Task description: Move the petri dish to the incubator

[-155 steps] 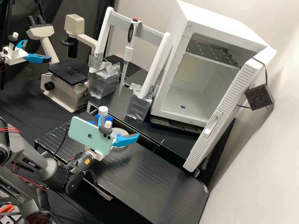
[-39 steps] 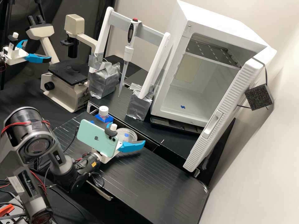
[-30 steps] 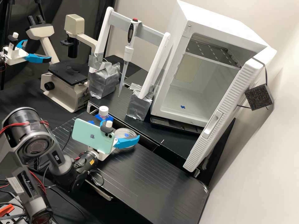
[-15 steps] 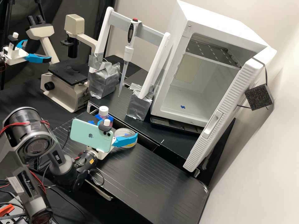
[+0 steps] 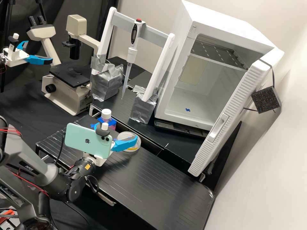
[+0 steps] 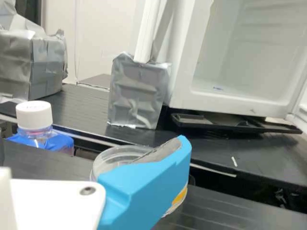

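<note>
The gripper (image 5: 117, 131) is at the left part of the lower black platform, its blue fingers spread apart. The clear round petri dish (image 5: 123, 135) sits on this platform near its back edge, partly behind one finger. In the wrist view the gripper (image 6: 96, 148) shows one blue finger across the front of the petri dish (image 6: 114, 155), whose side has a yellow patch. Whether finger and dish touch, I cannot tell. The white incubator (image 5: 192, 105) stands at the back right with its door (image 5: 236, 105) open and a blue mark on its floor.
A white-capped bottle (image 5: 106, 114) in a blue holder stands behind the gripper. Farther back are a pipette (image 5: 131, 54) on a white stand with silver-taped feet (image 5: 142, 108) and a microscope (image 5: 68, 75). A gap runs between the lower platform (image 5: 160, 185) and the raised one behind.
Over the last second or so, the gripper has moved left in the high view, away from the dish's right side, and more of the dish is exposed. The dish shows no clear shift in that time.
</note>
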Available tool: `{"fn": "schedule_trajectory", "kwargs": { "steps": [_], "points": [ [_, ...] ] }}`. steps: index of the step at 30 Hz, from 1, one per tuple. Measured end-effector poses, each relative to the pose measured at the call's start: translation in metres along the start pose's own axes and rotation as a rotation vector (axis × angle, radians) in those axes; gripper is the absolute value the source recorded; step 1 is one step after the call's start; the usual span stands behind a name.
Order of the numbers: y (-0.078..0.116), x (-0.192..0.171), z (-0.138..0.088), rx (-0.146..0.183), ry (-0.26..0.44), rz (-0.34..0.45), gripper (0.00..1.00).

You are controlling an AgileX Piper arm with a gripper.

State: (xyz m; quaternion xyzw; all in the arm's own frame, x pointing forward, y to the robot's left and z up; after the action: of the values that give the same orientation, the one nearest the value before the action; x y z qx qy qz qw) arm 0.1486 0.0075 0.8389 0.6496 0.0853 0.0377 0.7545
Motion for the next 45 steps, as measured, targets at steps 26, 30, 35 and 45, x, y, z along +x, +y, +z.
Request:
{"fn": "schedule_trajectory", "kwargs": {
  "steps": [26,30,35,45],
  "points": [
    [-0.01,0.02,0.034,0.114,-0.223,0.103,1.0],
    [-0.01,0.02,0.033,0.108,-0.214,0.101,1.0],
    [-0.009,0.02,0.03,0.093,-0.19,0.094,1.0],
    [-0.014,0.022,0.027,0.098,-0.169,0.053,1.0]
  ]
}}
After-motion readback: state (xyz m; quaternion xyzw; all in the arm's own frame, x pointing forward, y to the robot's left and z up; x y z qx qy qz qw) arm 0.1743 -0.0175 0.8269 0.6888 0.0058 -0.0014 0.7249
